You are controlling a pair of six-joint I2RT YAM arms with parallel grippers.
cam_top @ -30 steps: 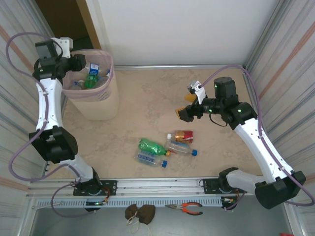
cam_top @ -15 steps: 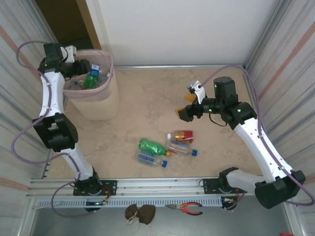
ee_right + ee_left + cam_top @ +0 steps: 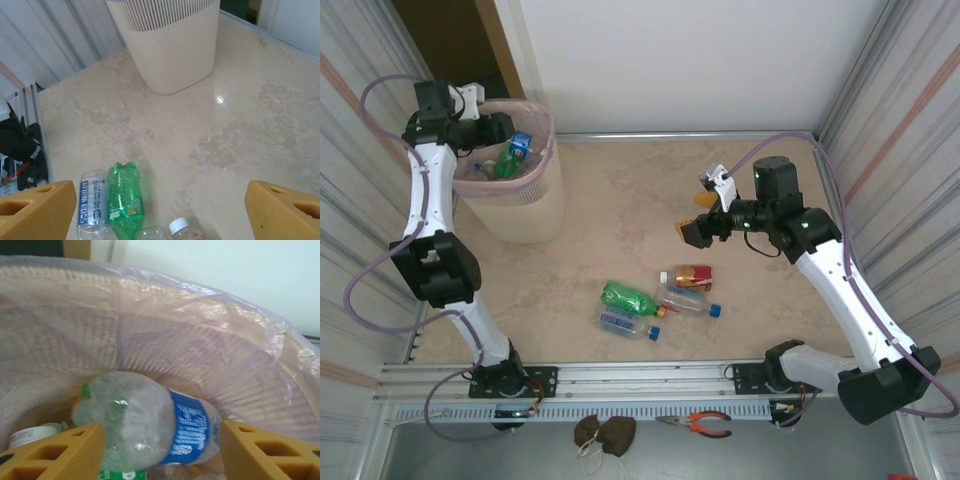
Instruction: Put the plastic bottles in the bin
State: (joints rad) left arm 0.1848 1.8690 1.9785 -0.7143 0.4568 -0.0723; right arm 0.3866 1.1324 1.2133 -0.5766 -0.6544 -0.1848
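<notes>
The pale pink bin (image 3: pixel 546 152) stands at the far left with several bottles inside. My left gripper (image 3: pixel 503 130) hangs over its mouth, open. In the left wrist view a clear bottle with a blue label (image 3: pixel 150 417) lies in the bin beyond the wide-apart fingers (image 3: pixel 60 450), against the lined wall (image 3: pixel 200 340). My right gripper (image 3: pixel 700 215) hovers open above the table, holding nothing. Below it lie a green bottle (image 3: pixel 628 297), a clear blue-labelled bottle (image 3: pixel 625 323), a clear blue-capped one (image 3: pixel 688 301) and a red-labelled one (image 3: pixel 692 276). The right wrist view shows the green bottle (image 3: pixel 124 200), a soda-water bottle (image 3: pixel 91 202) and the bin (image 3: pixel 170 45).
Corrugated walls close in both sides, and a white wall (image 3: pixel 670 60) stands at the back. Metal rails (image 3: pixel 640 380) run along the near edge. Pliers (image 3: pixel 698 424) lie below the rails. Bare marble-patterned table (image 3: pixel 620 200) lies between bin and bottles.
My left arm has swung its gripper from the bin's left rim to above its mouth. The blue-labelled bottle in the bin shifted slightly right. The right arm has not moved.
</notes>
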